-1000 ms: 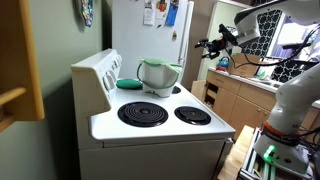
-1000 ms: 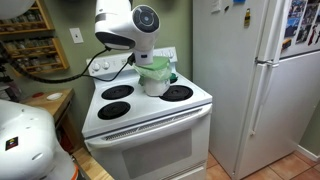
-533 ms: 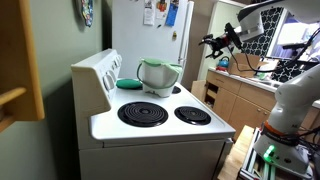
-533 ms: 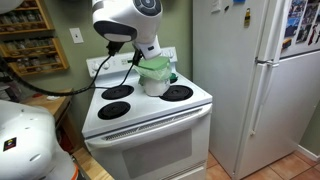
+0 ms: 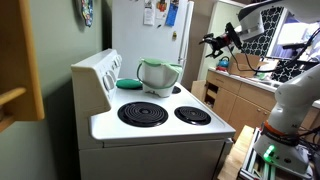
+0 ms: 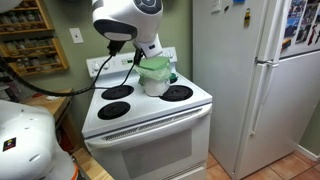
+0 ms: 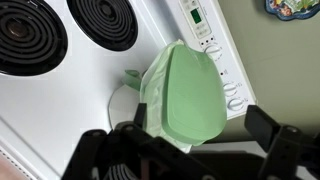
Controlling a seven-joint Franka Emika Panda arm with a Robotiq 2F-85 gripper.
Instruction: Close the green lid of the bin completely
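Note:
The bin (image 5: 157,82) is a small pale bucket standing at the back of the white stove, also seen in an exterior view (image 6: 154,84). Its green lid (image 5: 160,65) lies down over the rim; a narrow gap may remain, I cannot tell. In the wrist view the domed green lid (image 7: 188,92) fills the middle, with the paler green rim (image 7: 152,85) showing along its left side. My gripper (image 5: 208,42) is high above and off to the side of the stove, apart from the bin. In the wrist view its fingers (image 7: 185,150) are spread wide and empty.
A flat teal round disc (image 5: 129,83) lies beside the bin. The stove (image 5: 150,125) has black coil burners (image 5: 143,113) and a raised control panel (image 7: 215,55). A white fridge (image 6: 255,80) stands next to it, with wooden cabinets (image 5: 235,100) beyond.
The gripper rose and drew a little away from the stove between one second and half a second ago; since then nothing has moved. The lid looks the same.

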